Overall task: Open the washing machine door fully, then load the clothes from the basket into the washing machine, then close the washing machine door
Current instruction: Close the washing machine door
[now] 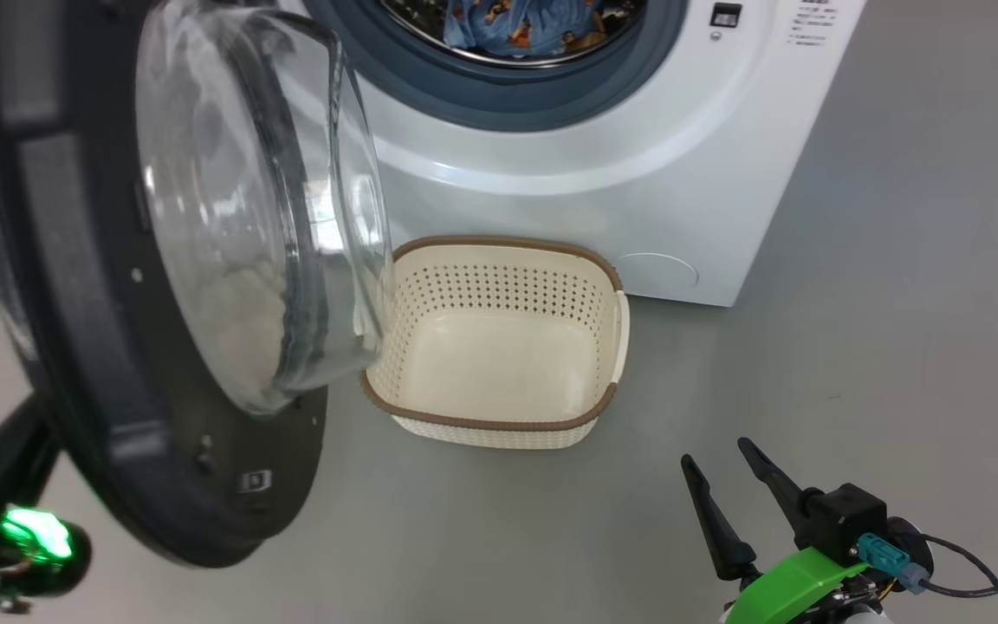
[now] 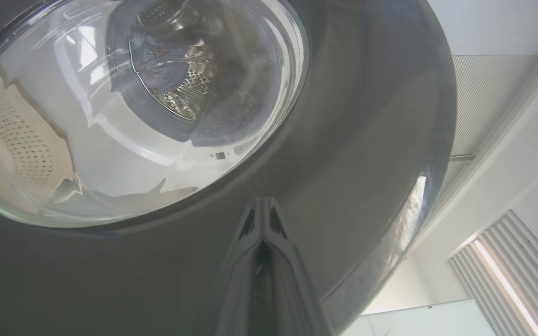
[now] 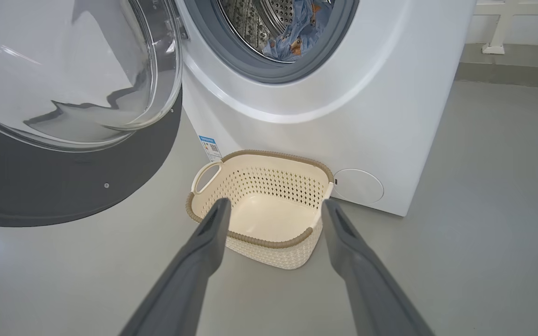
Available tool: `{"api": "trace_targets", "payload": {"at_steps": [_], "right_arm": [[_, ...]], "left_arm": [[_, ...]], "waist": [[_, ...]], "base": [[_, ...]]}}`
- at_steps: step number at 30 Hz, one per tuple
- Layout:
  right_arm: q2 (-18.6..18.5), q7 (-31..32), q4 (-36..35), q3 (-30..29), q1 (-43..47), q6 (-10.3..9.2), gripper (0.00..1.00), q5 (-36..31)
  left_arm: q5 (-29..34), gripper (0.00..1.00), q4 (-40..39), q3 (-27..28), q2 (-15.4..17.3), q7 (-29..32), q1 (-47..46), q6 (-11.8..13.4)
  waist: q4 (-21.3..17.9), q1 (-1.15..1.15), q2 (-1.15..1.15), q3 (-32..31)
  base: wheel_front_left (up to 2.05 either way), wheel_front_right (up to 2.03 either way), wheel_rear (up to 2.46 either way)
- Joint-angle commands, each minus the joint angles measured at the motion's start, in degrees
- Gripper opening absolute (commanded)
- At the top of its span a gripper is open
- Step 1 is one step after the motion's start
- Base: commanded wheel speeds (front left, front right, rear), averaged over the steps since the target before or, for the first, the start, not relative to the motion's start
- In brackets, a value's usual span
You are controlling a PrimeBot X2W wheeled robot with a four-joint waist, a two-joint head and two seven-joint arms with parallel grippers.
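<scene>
**While the door hangs open, the left gripper is clenched behind it**

As the head view shows it, the left arm sits low at the lower left, on the outer side of the washing machine door (image 1: 74,303), with a green light lit on its wrist. The left gripper (image 2: 263,205) has its two fingers pressed together on nothing. Their tips point at the door's glossy dark rim just below the glass bowl; whether they touch it cannot be told.

The right arm enters at the lower right. The right gripper (image 1: 716,452) is spread wide and holds nothing, hovering above the grey floor (image 1: 897,347) with its fingers aimed at the basket (image 1: 499,247), short of its near rim.

The basket stands on the floor against the washing machine (image 1: 638,173), beside the door's glass, its bare bottom showing. The clothes (image 1: 534,30) lie inside the drum.
</scene>
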Motion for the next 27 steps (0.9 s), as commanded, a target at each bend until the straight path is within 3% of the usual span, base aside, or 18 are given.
{"api": "trace_targets", "payload": {"at_steps": [1,12,27], "right_arm": [[0.3,-0.7,-1.0,1.6,-0.6,0.09,1.00,0.8],[0.8,-0.7,-1.9,1.2,-0.5,0.09,1.00,1.0],[1.1,-0.8,-3.9,0.6,-1.3,0.09,1.00,1.7]], "left_arm": [[0.0,0.00,-3.0,0.0,0.5,1.1,0.7,0.0],[-0.1,0.00,-7.4,-4.9,-3.4,0.3,1.8,-0.1],[-2.3,0.00,-4.4,-10.5,-4.6,-3.1,-5.0,-1.3]], "waist": [[-1.1,0.00,0.00,0.0],[-7.0,0.00,0.00,0.8],[-18.3,0.00,0.00,5.4]], "base": [[0.00,0.00,0.00],[0.00,0.00,0.00],[0.00,0.00,0.00]]}}
